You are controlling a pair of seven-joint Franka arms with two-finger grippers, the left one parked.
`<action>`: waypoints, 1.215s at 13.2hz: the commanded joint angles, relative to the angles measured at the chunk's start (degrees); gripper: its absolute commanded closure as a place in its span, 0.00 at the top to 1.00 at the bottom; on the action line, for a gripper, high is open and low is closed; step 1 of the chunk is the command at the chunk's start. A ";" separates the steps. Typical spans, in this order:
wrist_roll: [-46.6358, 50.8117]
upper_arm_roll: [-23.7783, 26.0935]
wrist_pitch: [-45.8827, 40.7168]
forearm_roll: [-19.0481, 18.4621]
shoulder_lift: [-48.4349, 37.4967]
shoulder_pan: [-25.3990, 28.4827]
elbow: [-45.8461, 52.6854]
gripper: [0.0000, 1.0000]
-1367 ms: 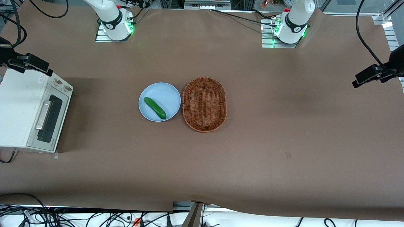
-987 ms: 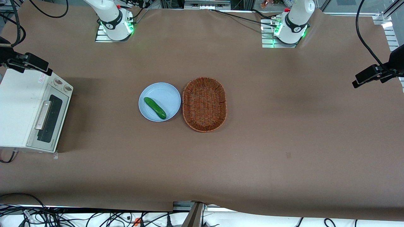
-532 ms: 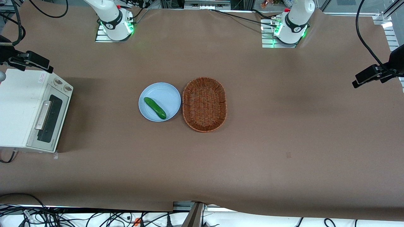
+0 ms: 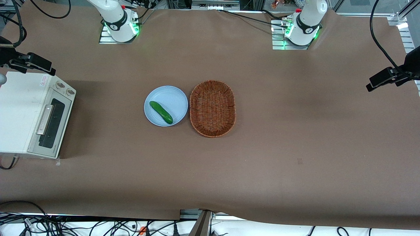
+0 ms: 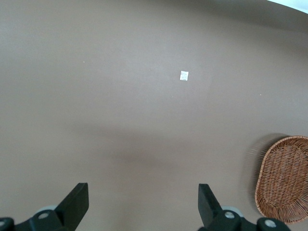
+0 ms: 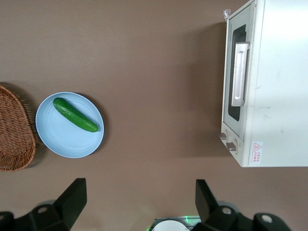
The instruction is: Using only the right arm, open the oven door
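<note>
The toaster oven (image 4: 32, 114) sits at the working arm's end of the brown counter (image 4: 295, 147), and its oven door (image 4: 49, 126) is flat against the box, silver bar handle (image 4: 45, 119) across the dark glass. Up above the oven, farther from the front camera than the two knobs (image 4: 64, 88), hangs the pincer (image 6: 137, 202), high in the air, fingers (image 6: 72, 199) spread wide apart with nothing between them, touching nothing. Toward the middle of the counter, well apart from the oven, a light blue plate (image 4: 170, 95) carries a green cucumber (image 4: 161, 112). Just beside that plate, away from the oven, rests a wicker basket (image 4: 212, 108).
</note>
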 commanded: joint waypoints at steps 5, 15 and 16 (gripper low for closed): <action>-0.58 0.84 -1.78 0.99 -0.24 -0.93 0.18 1.00; -0.93 1.10 -5.03 1.08 5.99 1.61 -1.49 1.00; -0.84 1.02 -4.60 0.99 7.13 2.22 -1.58 0.98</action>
